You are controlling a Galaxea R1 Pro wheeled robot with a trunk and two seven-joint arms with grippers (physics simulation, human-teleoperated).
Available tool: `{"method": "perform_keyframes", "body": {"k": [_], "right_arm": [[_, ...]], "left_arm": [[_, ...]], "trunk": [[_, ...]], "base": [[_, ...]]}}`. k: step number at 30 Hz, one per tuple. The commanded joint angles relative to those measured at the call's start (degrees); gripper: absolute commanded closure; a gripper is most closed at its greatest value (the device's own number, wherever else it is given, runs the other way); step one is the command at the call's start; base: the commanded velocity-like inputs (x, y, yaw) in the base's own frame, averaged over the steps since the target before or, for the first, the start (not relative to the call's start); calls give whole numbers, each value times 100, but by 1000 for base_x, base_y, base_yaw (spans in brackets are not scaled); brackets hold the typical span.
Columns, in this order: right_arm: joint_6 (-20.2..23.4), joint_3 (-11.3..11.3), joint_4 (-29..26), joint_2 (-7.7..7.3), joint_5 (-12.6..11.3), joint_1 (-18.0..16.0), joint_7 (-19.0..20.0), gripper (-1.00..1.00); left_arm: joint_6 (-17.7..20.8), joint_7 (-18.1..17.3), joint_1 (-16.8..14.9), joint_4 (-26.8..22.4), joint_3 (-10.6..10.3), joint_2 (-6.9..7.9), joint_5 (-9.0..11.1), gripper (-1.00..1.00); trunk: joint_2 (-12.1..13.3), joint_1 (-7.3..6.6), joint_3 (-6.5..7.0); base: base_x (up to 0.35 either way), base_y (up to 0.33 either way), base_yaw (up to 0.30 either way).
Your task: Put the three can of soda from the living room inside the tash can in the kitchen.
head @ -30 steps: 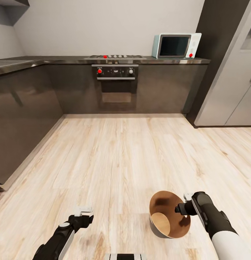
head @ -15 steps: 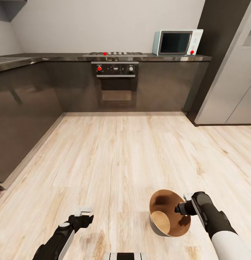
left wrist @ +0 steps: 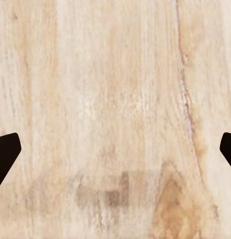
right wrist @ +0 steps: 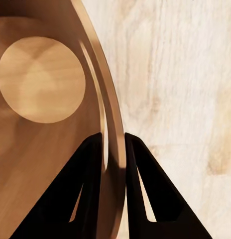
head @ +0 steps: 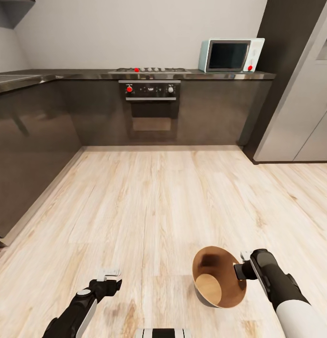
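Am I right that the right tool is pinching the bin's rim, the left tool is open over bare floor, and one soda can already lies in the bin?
Not quite: the tash can holds no soda can; the right wrist view shows its bare wooden bottom. The rest stands: the right tool pinches the rim, and the left tool is open over the floor.

A kitchen: dark cabinets (head: 36, 141), oven (head: 151, 110), hob (head: 151, 70), microwave (head: 230, 55), fridge (head: 302, 108).
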Motion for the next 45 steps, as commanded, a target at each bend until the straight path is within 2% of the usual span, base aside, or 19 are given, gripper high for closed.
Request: {"method": "perform_keyframes", "body": {"k": [1,8,33,45], "right_arm": [[31,0,4,6,-223,7,19,100],[26,-7,6,-1,-229,9,19,100],[5,-45,13,20,-276,18,25,100],[-124,-56,13,25,-287,20,63,100]], "left_arm": [[-1,0,-1,2,-1,-1,0,-100],[1,0,-3,2,-3,-1,-3,-100],[8,0,-4,13,-36,-3,-42,-100],[18,11,-10,352,-19,-9,-35,-100]], "trunk": [[1,1,-1],[1,1,-1],[34,-63,553],[50,-94,819]], "base": [[0,0,0],[0,0,0],[0,0,0],[0,0,0]]}}
